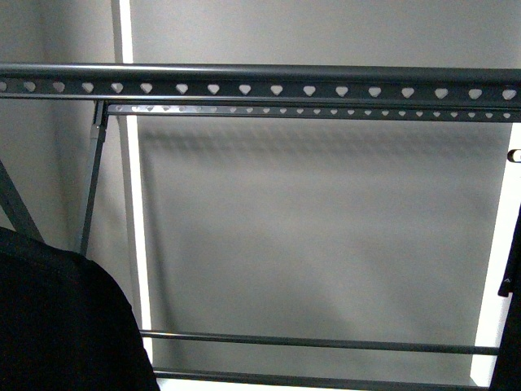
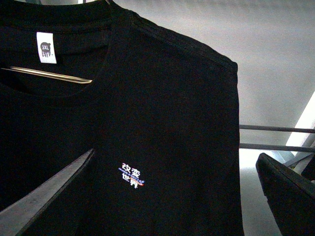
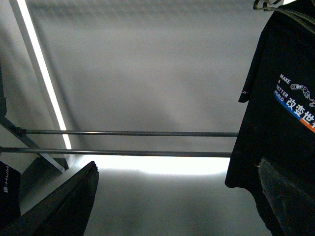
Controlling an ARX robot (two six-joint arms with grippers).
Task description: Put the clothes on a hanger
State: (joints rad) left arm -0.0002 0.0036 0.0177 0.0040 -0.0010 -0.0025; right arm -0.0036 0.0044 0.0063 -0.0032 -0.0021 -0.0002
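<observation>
The grey rack's top rail (image 1: 260, 88), punched with heart-shaped holes, runs across the front view. A black T-shirt (image 2: 172, 108) hangs on a thin bronze shirt hanger (image 2: 49, 74); it has a white size label and a small Chinese-character print. It fills the left wrist view, and my open left gripper (image 2: 167, 196) is close in front of it, not closed on it. Black cloth (image 1: 57, 318) shows at the front view's lower left. A black T-shirt (image 3: 280, 113) printed "MAKE A BETTER WORLD" hangs beside one finger of my open, empty right gripper (image 3: 177, 201).
Two thin lower rack bars (image 3: 128, 132) cross behind the right gripper and show low in the front view (image 1: 317, 342). A slanted rack leg (image 1: 91, 187) stands at left. A grey wall with a bright vertical strip (image 1: 134, 204) lies behind. A dark strip (image 1: 513, 309) shows at the right edge.
</observation>
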